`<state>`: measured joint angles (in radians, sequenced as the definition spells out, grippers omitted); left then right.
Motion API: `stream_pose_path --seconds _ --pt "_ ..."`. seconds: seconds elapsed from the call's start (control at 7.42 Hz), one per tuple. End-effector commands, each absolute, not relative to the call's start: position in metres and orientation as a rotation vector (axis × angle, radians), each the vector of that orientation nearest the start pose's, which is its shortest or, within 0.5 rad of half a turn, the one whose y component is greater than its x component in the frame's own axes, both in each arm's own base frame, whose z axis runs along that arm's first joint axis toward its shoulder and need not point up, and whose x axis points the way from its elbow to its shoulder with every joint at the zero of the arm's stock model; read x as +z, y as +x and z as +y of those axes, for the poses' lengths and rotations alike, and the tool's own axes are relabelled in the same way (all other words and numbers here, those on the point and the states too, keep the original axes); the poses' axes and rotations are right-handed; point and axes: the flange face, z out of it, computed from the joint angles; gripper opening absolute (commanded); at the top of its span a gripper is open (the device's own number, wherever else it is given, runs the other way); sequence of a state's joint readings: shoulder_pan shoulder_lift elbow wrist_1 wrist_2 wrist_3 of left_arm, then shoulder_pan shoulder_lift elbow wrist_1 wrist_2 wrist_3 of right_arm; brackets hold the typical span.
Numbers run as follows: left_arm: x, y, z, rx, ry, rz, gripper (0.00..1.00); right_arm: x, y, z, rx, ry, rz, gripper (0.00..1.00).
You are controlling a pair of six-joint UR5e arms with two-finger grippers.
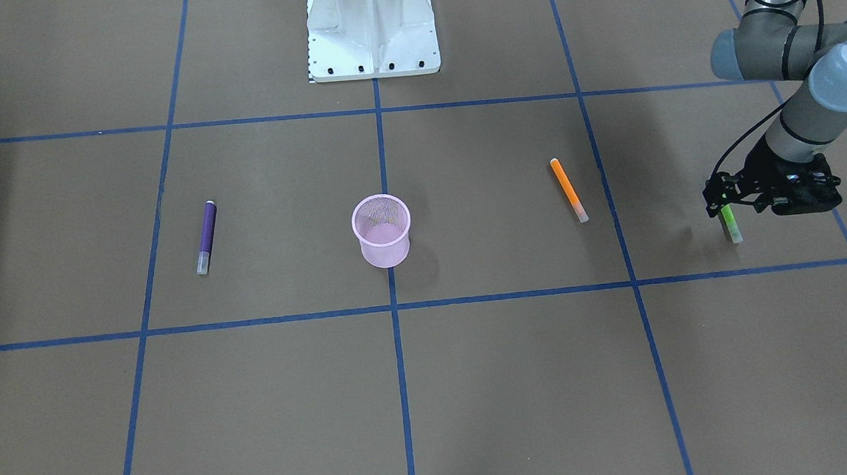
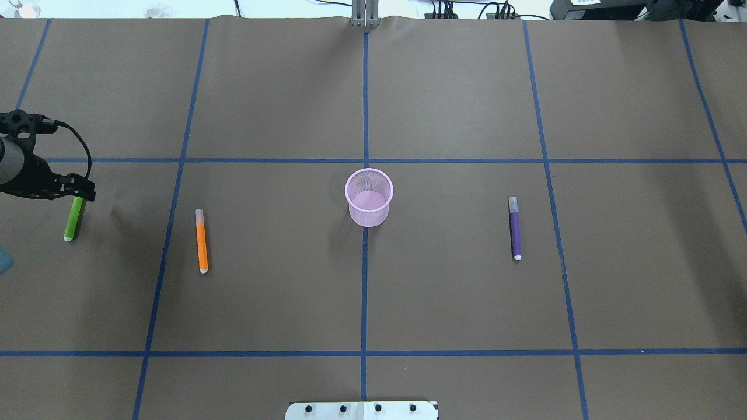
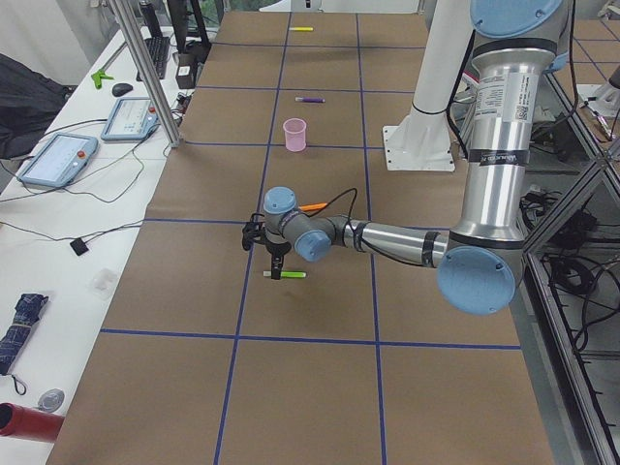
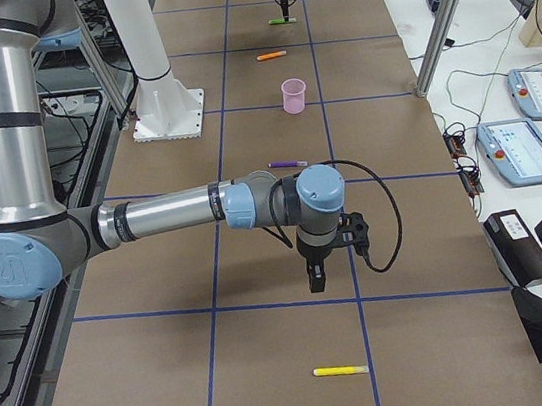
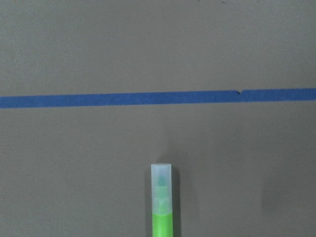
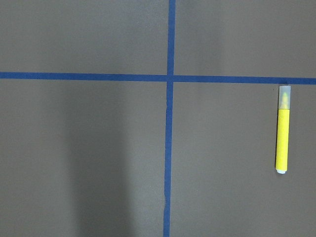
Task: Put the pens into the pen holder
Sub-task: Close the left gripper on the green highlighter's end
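My left gripper (image 1: 722,205) hangs over one end of the slim bright green pen (image 2: 72,220) at the overhead frame's left edge. Its jaws stand wide open; I cannot tell how those of the right gripper (image 4: 316,275) stand. The round pink wire-mesh pen holder (image 2: 369,197) stands upright mid-frame on the table (image 2: 467,291).

Robotics lab: tape-gridded table (image 2: 467,291), teach pendants (image 3: 58,160), cabled bench (image 3: 58,252).

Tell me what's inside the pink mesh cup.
Nothing shows inside the pen holder but its own mesh. The bottom's near edge is hidden behind the wall.
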<state>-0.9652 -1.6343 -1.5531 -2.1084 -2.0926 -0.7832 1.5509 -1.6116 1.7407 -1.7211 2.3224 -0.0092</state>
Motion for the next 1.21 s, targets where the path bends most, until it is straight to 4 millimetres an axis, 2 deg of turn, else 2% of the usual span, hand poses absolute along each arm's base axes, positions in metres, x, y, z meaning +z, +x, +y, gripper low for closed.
stream_pose_path --seconds 0.0,1.08 --pt "0.592 0.249 -0.507 -0.014 0.107 0.746 0.83 0.611 0.056 -0.472 -0.02 -0.023 -0.752 1.0" --pt "0.604 0.249 -0.506 0.001 0.097 0.732 0.7 0.609 0.056 -0.477 -0.021 -0.019 -0.752 1.0"
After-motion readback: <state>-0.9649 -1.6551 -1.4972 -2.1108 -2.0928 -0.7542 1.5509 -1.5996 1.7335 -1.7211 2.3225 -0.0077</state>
